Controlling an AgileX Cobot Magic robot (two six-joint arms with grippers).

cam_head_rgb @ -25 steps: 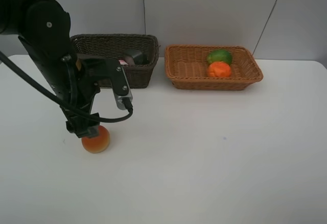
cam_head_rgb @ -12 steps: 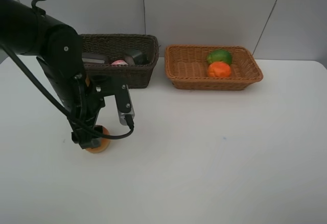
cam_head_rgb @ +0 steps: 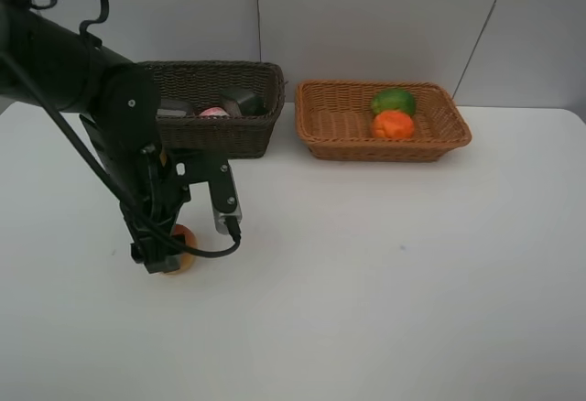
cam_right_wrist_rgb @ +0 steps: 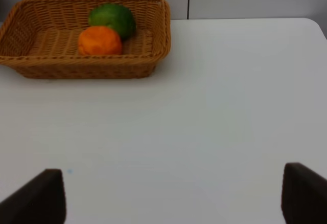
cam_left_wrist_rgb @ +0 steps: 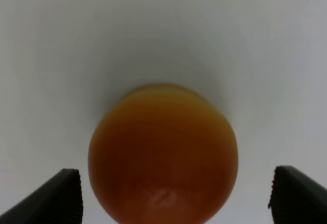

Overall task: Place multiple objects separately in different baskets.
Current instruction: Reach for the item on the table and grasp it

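White table (cam_head_rgb: pixel 385 282), left gripper (cam_left_wrist_rgb: pixel 173 196) spread wide around red-orange fruit (cam_left_wrist_rgb: pixel 162 160), right gripper (cam_right_wrist_rgb: pixel 171 196) wide, empty

Bright even light, soft shadows, left wrist view blurred around red-orange fruit (cam_left_wrist_rgb: pixel 162 155), no glare

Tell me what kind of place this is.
Probably a robot lab test bench, not a home: a bare white table, plain grey wall panels, and only two baskets with fruit as staged props.
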